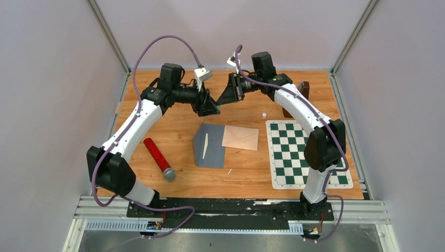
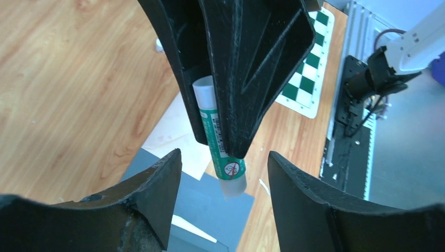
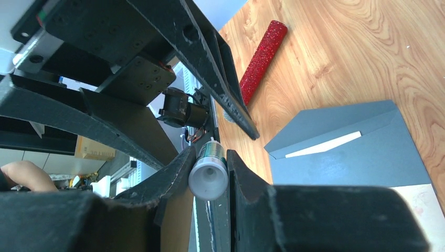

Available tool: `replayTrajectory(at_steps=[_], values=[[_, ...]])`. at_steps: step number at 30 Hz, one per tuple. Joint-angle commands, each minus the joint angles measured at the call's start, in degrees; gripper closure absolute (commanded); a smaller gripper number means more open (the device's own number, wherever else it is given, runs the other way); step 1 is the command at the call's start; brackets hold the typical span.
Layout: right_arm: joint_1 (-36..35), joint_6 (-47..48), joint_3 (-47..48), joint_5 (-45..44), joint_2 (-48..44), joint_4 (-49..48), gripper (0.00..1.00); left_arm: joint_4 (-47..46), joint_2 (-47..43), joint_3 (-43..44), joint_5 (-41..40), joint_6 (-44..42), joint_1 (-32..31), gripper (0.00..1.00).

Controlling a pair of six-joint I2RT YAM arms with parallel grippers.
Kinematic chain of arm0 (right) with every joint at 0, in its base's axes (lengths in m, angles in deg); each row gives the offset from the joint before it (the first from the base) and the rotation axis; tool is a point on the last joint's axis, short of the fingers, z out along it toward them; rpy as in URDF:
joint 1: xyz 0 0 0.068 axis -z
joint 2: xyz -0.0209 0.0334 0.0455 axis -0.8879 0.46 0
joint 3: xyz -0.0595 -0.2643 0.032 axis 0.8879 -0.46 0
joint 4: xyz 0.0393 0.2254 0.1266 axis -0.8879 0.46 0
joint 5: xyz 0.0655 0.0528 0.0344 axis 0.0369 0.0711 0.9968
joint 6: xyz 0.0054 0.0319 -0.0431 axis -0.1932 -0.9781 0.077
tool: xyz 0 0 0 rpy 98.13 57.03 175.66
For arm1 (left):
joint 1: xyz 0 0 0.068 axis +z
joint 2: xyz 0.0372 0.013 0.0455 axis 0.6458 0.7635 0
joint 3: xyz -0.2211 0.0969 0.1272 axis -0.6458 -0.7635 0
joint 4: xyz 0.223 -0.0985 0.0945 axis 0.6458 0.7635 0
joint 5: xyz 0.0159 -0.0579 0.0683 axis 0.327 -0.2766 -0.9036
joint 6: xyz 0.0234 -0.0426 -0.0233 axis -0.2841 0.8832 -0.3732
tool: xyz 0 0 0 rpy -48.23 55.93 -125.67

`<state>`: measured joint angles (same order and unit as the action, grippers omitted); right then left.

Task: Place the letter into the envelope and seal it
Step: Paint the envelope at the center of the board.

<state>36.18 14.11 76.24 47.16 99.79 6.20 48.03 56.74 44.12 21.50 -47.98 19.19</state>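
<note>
The right gripper (image 3: 209, 167) is closed on a glue stick (image 2: 212, 126), held by its body. The left gripper (image 2: 223, 157) stands open, one jaw on each side of the cap end, not touching. The stick looks light, stiff and smooth, so I think it may slip; the cap is the place to pull. The grey envelope (image 1: 212, 155) lies flat on the table below, flap open, thin and easy to bend. The green label has a red prohibition sign; its small print is unreadable.
</note>
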Motion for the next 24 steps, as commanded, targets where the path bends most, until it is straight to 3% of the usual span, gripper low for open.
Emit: replayTrajectory(at_steps=[1,11,13,17,20,24], values=[[0.24,-1.47,0.63,2.21,-2.35,-3.28,0.99,2.43,1.91,3.03,5.02,-1.68,-0.32,0.34],[0.32,-1.45,-0.26,1.50,-3.11,-3.59,0.95,1.27,5.94,5.69,6.81,0.00,-0.32,0.69],[0.48,-1.25,-0.74,1.26,-3.27,-3.56,0.89,1.17,6.03,5.32,7.08,0.28,-0.32,0.77],[2.16,0.05,-1.27,0.72,-3.80,-2.92,0.66,1.17,5.70,4.44,7.31,0.23,-0.32,0.91],[4.71,5.03,0.11,-1.33,-4.88,-0.42,0.46,3.81,5.53,4.71,7.71,-1.62,-0.32,0.96],[7.84,15.99,3.93,-3.15,-5.38,5.79,0.35,7.71,5.56,4.68,9.03,-4.33,-0.32,1.00]])
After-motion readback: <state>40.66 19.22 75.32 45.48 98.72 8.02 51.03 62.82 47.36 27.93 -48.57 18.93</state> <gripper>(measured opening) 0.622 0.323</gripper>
